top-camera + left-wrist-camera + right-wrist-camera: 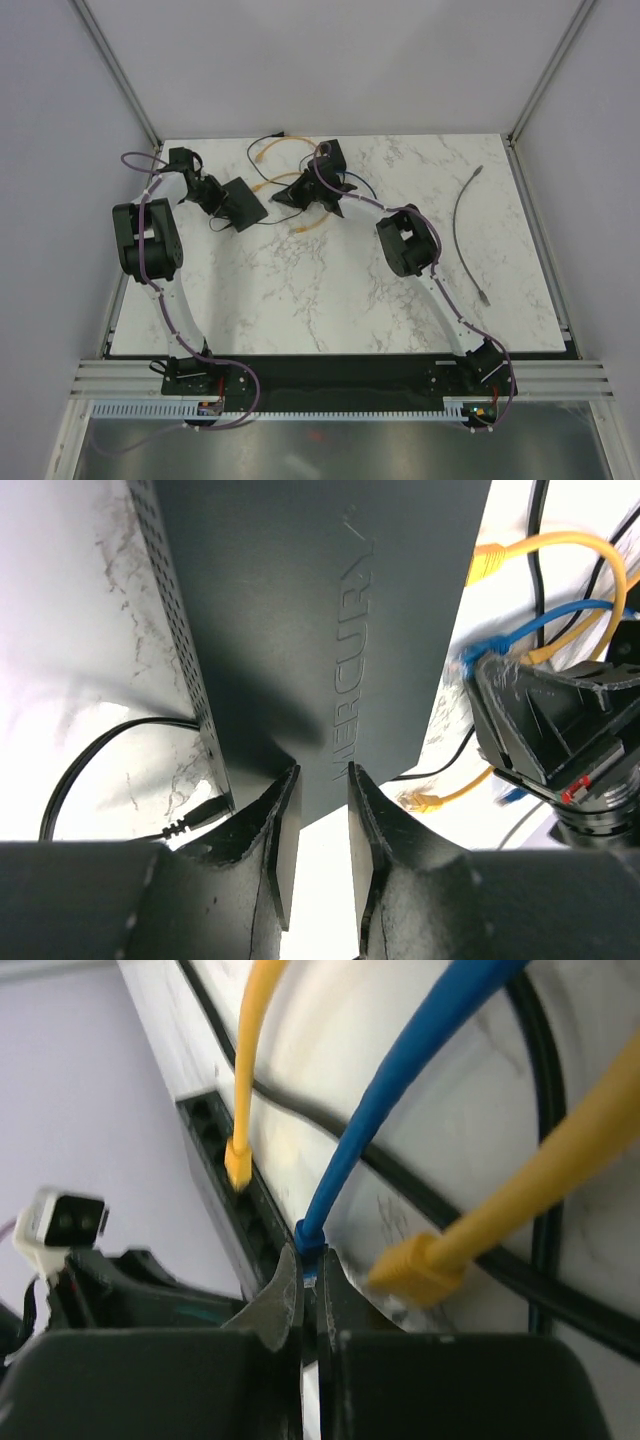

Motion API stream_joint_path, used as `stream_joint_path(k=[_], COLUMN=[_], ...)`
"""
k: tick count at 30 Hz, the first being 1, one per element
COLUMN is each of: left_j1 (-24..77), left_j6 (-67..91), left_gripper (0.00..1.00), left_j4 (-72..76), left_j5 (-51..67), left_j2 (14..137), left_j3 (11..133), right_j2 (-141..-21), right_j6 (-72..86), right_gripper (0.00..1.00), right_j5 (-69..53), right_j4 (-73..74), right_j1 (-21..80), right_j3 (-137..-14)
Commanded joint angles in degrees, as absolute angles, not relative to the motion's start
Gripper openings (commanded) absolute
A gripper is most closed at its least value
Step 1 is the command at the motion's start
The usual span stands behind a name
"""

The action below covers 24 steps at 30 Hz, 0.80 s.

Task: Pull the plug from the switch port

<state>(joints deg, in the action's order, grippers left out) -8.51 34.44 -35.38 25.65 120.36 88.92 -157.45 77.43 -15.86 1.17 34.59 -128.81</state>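
The black box lies at the far left of the marble table, approx. between the two grippers. L gripper sits at the box's near edge w/ jaws partly apart. The fingertips overlap that edge and bare table shows in the gap, so nothing is pinched between the pads. A thin black cord plugs into the perforated side of the box just beside the L fingers. The switch ports run as a row along the opposite edge of the box. R gripper is at that edge, jaws together and clamped on the blue plug, right at the port row. The fingers hide the socket, so can't tell if the plug is seated or already out. Its blue cable rises up and away from the fingers. One yellow plug sits in a port further along the row. A second yellow plug lies loose on the table just beside the R fingers, not in any port. A gray cable lies on the R side of the table, well apart from the box.
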Motion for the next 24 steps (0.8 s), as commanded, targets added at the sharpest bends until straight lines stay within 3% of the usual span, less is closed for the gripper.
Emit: stream_joint_path(k=[1, 5, 9, 13, 17, 24], left_j1=[-8.1, -8.1, -8.0, -8.0, -8.0, -8.0], left_j6=[27.5, 26.9, 27.5, 27.6, 27.2, 27.2], left_gripper=[0.34, 0.34, 0.34, 0.34, 0.34, 0.34], left_j4=[-35.9, -35.5, -35.0, -34.8, -34.8, -34.1], left_j5=[23.1, 22.9, 24.8, 25.0, 25.1, 25.1], left_j2=[117.0, 114.4, 113.6, 112.1, 110.5, 108.8], left_j3=[87.2, 85.4, 84.9, 84.4, 83.2, 81.4], right_j2=[-149.4, -144.3, -140.0, -138.2, -129.5, -114.2], right_j6=[74.8, 77.0, 97.9, 116.5, 113.1, 95.7], right_gripper=[0.00, 0.00, 0.00, 0.00, 0.00, 0.00], right_j5=[-30.2, -43.6, -50.3, -49.8, -50.2, -54.0], right_j4=[-7.4, -18.9, -52.7, -73.1, -74.2, -55.9], right_j1=[33.5, 33.0, 31.9, 30.2, 27.3, 19.7], right_j3=[-124.7, -120.3, -113.9, -112.9, -104.3, -90.5])
